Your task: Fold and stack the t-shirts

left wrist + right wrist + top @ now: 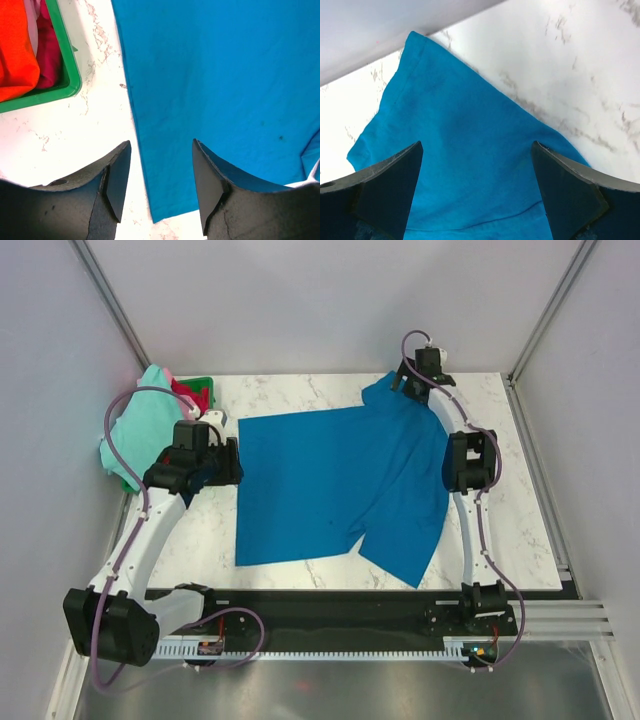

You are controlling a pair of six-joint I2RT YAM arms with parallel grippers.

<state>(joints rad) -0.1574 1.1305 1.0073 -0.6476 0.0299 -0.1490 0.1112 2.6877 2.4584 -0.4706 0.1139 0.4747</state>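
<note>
Both sets of fingers gape, holding nothing: the left gripper straddles the nine-o'clock edge of the blue t-shirt, while the right gripper hovers over its one-o'clock sleeve.

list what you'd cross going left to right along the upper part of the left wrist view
orange-red t-shirt → magenta t-shirt → green basket wall → bare marble table → blue t-shirt
</note>
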